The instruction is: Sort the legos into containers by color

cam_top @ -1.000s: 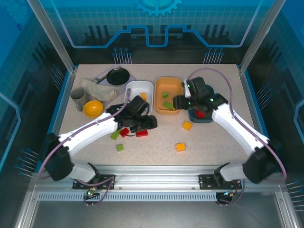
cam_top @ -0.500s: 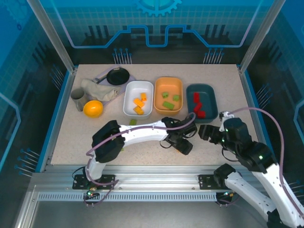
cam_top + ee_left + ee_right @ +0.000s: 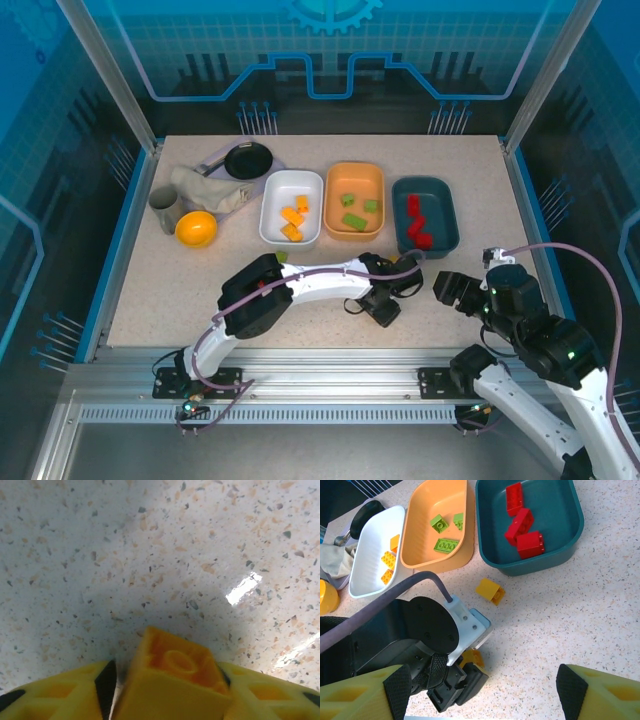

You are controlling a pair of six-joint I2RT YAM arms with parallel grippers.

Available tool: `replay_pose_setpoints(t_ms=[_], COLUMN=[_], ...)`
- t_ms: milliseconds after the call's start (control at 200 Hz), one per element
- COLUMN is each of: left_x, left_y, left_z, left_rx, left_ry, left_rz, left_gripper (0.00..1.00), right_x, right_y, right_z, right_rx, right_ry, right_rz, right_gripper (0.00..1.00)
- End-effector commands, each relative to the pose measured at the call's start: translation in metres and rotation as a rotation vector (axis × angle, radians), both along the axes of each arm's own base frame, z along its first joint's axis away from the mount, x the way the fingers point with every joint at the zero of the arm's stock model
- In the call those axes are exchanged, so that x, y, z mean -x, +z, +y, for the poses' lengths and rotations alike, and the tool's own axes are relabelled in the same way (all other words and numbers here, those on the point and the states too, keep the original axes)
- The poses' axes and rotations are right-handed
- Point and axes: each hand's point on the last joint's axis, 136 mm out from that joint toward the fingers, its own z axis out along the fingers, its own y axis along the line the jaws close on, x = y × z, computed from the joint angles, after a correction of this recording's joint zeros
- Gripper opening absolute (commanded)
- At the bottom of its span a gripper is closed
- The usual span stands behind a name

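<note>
- Trays sit in a row at the far side of the bench. The white tray carries yellow-orange bricks, the orange tray green bricks, and the dark teal tray red bricks. We take the colour assignments from that.
- Left gripper is down at the bench surface, on the near side of the orange and teal trays, with its arm stretched across to the right.
- In the left wrist view its fingers bracket one yellow-orange brick, pads still closing in, with a gap left on one side. We read that as a pinch about to be made. We cannot tell whether the brick is clear of the bench.
- We judge the grip is being taken low and square on the brick's flat sides so it won't twist out on the carry; by its colour it belongs in the white tray.
- Right gripper hangs at the near right with jaws spread wide and nothing between them. We think it is parked there to leave the left arm room.
- A loose yellow brick lies just in front of the gap between the orange and teal trays.
- A loose green brick lies beside the left forearm, near the white tray.
- The yellow bowl and frying pan sit far left, well apart from the work.
</note>
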Motion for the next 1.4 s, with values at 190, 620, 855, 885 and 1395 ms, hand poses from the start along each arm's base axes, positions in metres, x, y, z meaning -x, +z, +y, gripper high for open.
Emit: replay_pose_setpoints(t_ms=[190,620,855,885,1395], left_x=[-0.017,-0.162,-0.241,-0.249,-0.314], left_y=[0.031,0.125,0.106,0.102,0.049], left_z=[0.008,0.153,0.241,0.25,0.278], left_rx=[0.009,0.135,0.086,0.076,0.024], left_ry=[0.068,0.652,0.999,1.036,1.121], left_rz=[-0.086,-0.179,-0.208,-0.206,-0.157], left_gripper=[0.28,0.28,0.28,0.28,0.43], right_x=[-0.008,-0.063,-0.105,-0.11,-0.127], right_y=[-0.004,-0.011,-0.01,-0.01,-0.04], right_z=[0.008,0.109,0.168,0.174,0.207], right_rx=[0.011,-0.048,-0.077,-0.083,-0.079], right_ry=[0.022,0.405,0.54,0.548,0.621], right_rz=[0.015,0.096,0.101,0.102,0.191], right_gripper=[0.77,0.77,0.77,0.77,0.77])
